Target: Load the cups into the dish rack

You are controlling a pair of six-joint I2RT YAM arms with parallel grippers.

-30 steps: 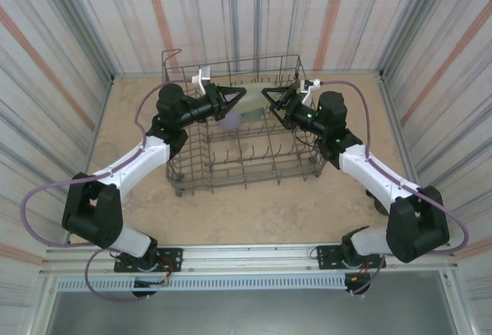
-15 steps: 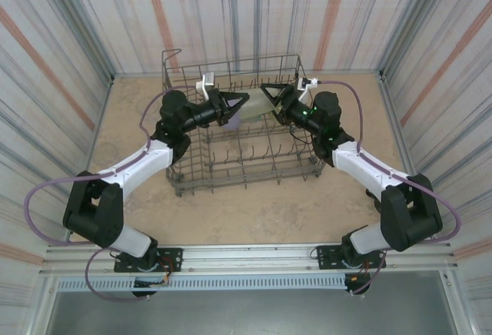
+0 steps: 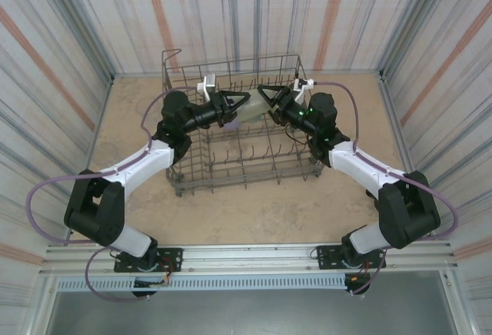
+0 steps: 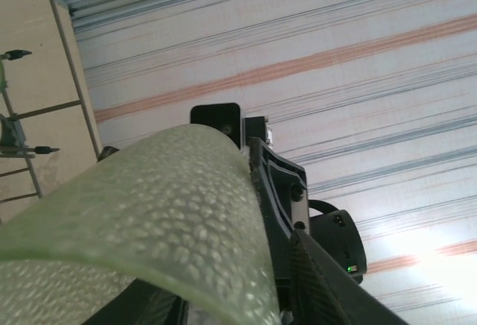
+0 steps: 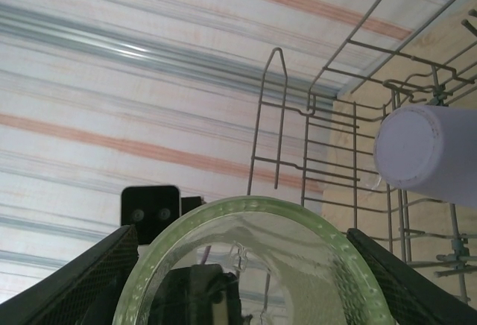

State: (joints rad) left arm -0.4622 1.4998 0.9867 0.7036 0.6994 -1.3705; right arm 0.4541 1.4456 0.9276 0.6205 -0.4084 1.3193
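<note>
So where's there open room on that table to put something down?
Widest is the bare table between the rack's near side and the arm bases. Strips either side of it are under the arms and not bare: clear glasses on the left, a dark thing on the right. The rack's near rows stand empty; its far end is crowded: the left gripper and right gripper meet at a green cup, beside a lavender cup.

The pebbled, translucent yellow-green cup (image 4: 149,213) and the plain pale lavender cup (image 5: 436,153) stand out against the grey wire dish rack (image 3: 246,154), the mottled sandy-beige table (image 3: 254,220) and the white walls (image 3: 77,28) streaked with grey and orange-red stripes, while the arms (image 3: 142,167) are black and white with purple cables (image 3: 32,200).
</note>
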